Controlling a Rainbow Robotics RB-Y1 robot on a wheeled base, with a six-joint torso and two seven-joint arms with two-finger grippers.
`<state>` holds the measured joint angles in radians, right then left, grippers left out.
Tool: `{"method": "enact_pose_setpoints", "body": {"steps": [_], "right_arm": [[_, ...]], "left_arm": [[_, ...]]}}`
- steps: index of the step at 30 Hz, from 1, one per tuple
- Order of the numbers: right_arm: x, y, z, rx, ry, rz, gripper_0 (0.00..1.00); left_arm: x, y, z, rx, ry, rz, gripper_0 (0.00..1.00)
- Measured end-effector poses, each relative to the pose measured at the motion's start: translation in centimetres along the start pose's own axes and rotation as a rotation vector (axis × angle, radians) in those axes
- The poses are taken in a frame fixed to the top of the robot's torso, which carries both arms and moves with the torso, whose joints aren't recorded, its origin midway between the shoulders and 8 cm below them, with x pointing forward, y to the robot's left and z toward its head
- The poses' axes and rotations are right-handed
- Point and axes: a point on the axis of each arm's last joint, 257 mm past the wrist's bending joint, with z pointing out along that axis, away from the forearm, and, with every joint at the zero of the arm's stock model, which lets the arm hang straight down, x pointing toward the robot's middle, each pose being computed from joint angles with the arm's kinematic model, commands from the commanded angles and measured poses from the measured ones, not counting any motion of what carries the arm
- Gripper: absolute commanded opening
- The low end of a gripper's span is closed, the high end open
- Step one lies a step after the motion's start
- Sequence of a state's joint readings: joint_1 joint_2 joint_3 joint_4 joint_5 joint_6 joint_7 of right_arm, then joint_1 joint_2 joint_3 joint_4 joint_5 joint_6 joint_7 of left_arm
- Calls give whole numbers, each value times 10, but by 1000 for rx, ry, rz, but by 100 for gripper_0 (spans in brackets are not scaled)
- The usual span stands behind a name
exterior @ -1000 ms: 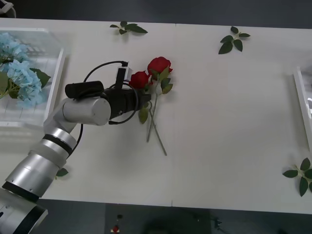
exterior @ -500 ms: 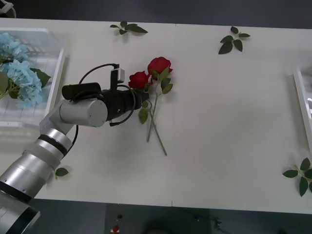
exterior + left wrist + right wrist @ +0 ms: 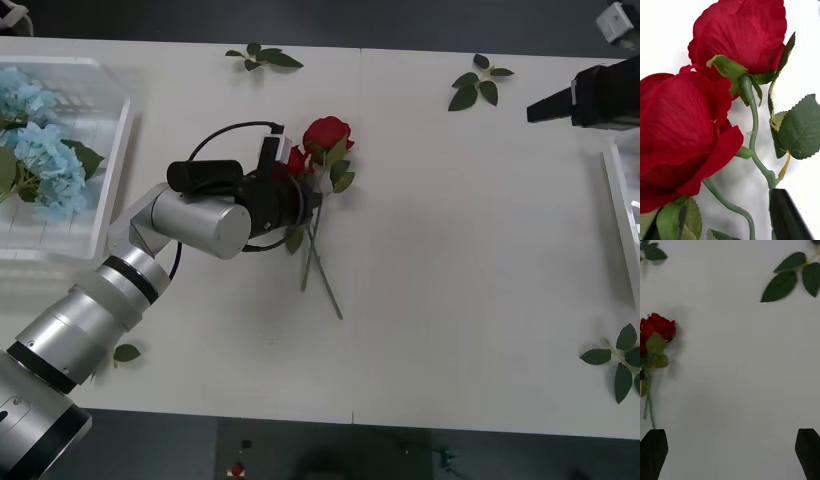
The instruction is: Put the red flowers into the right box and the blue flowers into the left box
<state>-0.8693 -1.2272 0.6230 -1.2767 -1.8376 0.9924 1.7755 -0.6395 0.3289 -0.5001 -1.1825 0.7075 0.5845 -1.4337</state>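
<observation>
Two red flowers lie mid-table with crossed stems: the farther rose (image 3: 327, 132) (image 3: 657, 326) (image 3: 741, 37) and the nearer rose (image 3: 293, 161) (image 3: 681, 131). My left gripper (image 3: 311, 194) (image 3: 720, 227) is open and low over the nearer rose's stem (image 3: 728, 204), with a black finger (image 3: 786, 213) on either side. The blue flowers (image 3: 38, 150) rest in the left box (image 3: 115, 170). My right gripper (image 3: 540, 107) (image 3: 730, 455) hangs open over bare table at the far right, near the right box (image 3: 617, 200).
Loose green leaf sprigs lie at the back edge (image 3: 264, 57), back right (image 3: 478, 85) (image 3: 793, 273), front right (image 3: 618, 362) and beside my left arm (image 3: 126, 352). Bare white table stretches between the roses and the right box.
My left gripper has moved only slightly right, still at the nearer rose and its stem. My right arm has come into view at the back right.
</observation>
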Motion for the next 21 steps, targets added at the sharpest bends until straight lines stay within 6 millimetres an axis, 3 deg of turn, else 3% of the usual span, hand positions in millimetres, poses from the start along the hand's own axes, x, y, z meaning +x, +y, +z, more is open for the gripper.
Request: {"method": "enact_pose_setpoints", "body": {"steps": [3,7,13,17,21], "right_arm": [[3,17,-5,-66,-60,-90,100],[18,36,-8,-126,-97,-161,100],[50,73,-13,-244,-165,-421,100],[77,90,-25,-340,-190,-482,100],[90,105,-36,-421,-238,-584,100]], "left_arm": [[1,1,0,-2,2,-3,43],[2,5,1,-15,5,10,43],[9,16,2,-42,17,25,43],[15,24,3,-60,29,30,49],[15,20,5,-60,29,39,52]]}}
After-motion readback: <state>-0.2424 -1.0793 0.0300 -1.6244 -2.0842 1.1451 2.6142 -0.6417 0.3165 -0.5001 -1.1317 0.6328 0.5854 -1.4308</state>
